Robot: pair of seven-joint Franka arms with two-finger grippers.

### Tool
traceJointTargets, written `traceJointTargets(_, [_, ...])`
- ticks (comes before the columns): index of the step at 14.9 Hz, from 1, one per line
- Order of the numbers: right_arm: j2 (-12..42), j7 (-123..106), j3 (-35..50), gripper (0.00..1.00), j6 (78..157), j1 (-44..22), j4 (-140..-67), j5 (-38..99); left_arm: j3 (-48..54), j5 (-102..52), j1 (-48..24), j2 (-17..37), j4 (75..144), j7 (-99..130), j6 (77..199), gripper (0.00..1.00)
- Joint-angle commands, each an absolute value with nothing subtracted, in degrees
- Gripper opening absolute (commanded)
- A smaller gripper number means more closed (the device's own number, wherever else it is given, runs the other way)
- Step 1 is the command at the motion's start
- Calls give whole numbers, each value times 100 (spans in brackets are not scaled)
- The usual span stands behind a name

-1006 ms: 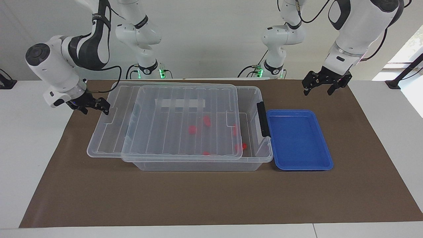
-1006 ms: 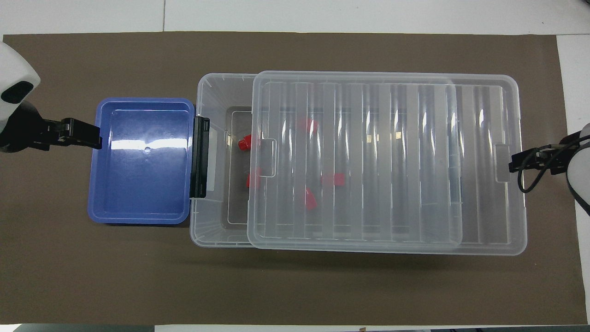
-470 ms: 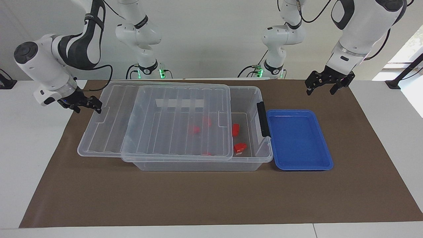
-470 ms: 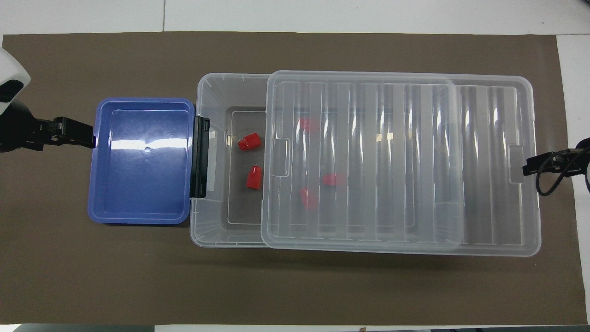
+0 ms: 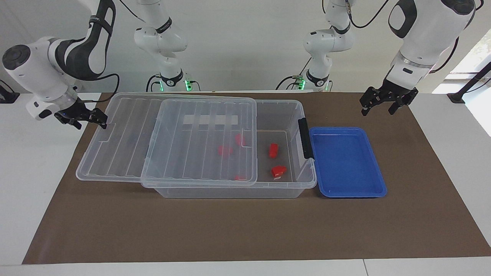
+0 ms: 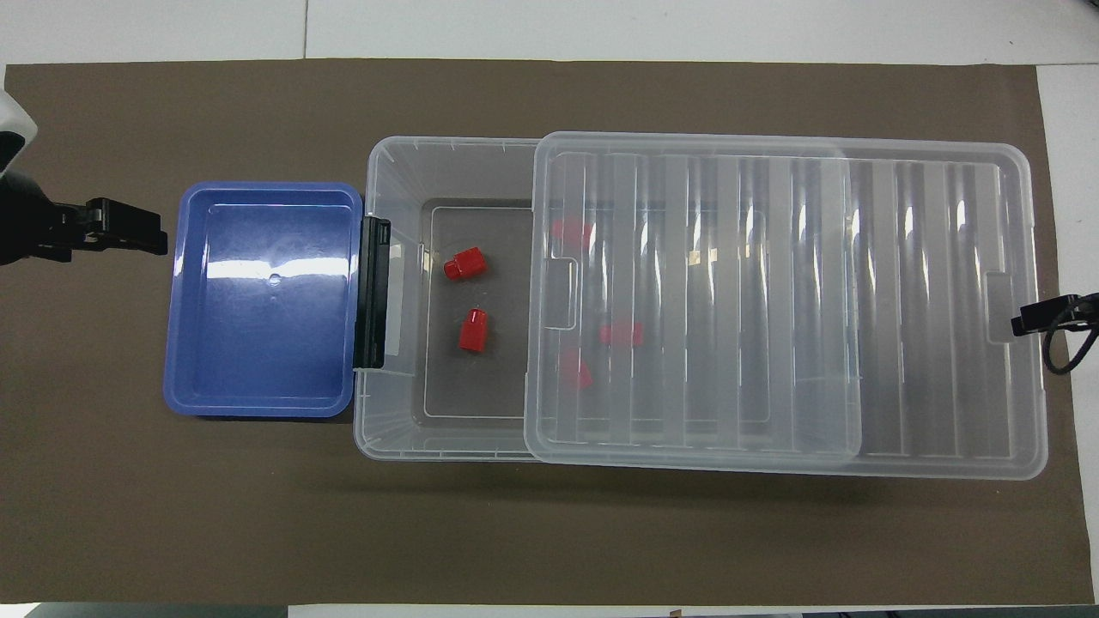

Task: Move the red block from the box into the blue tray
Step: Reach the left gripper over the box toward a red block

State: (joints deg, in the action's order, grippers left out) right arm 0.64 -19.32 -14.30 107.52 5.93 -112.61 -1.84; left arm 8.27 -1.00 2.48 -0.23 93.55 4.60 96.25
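Looks like the uncovering step: sees the ribbed see-through plastic lid (image 5: pixel 126 145) lying askew on the large clear plastic storage box (image 5: pixel 230 191), overhanging toward the right arm's end of the counter. Finds the right end effector (image 5: pixel 92 119) at that lid's rim; cannot tell whether clamped on it. Finds the left end effector (image 5: pixel 379 109) waiting over the counter edge by the shallow, glossy blue plastic tray (image 5: pixel 347 131), fingers apart and empty. Shows two small, smooth, bright red oblong blocks (image 5: pixel 272 150) uncovered on the box floor by the black latch, others blurred under the lid. Probably calls next for a reach down into that gap.
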Motion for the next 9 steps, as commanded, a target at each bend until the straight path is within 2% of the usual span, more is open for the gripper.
traceJointTargets(1, [53,-2162,-1512,100,10898,633,-11276,-290,844,26,272,70,9291,413,9800,100])
traceJointTargets(9, [61,-2320,-1626,100,10898,633,-11276,-299,896,18,158,9,9491,501,9931,100])
